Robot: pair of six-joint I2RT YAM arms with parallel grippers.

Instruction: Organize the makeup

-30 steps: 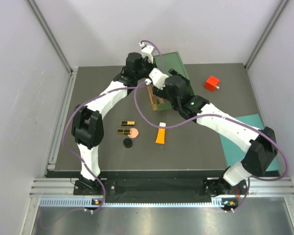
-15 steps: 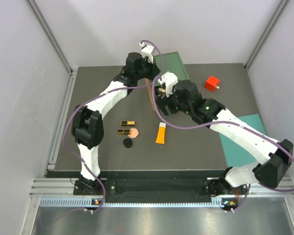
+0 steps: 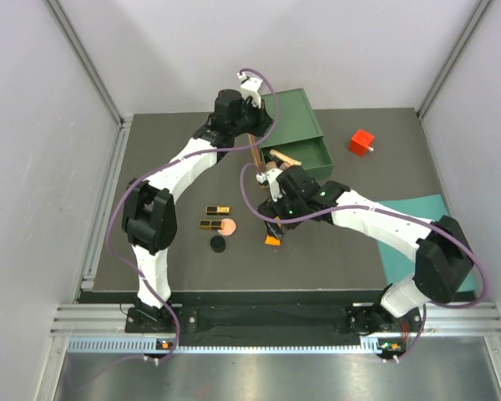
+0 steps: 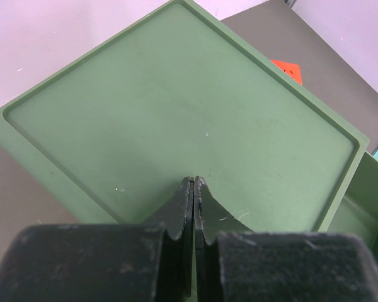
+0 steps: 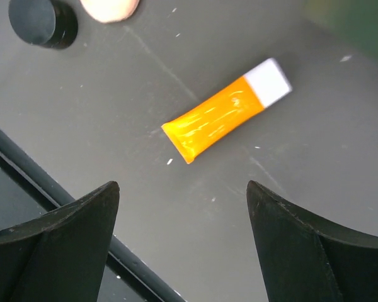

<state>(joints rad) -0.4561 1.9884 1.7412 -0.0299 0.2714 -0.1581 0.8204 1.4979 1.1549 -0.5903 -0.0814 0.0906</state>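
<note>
Jaws spread wide and empty, the right gripper hovers with the yellow-orange tube just ahead of its gap, the tube's long axis slanting more along than across the closing line

We see bare mat all round yellow-orange tube; right gripper spread wide above. Black disc, peach compact crowd left. Green drawer box walls far side, left gripper closed atop.

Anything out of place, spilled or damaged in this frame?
Nothing looks spilled or broken. The one odd item is the small red cube, alone on the dark mat right of the green drawer box; it is not makeup.
</note>
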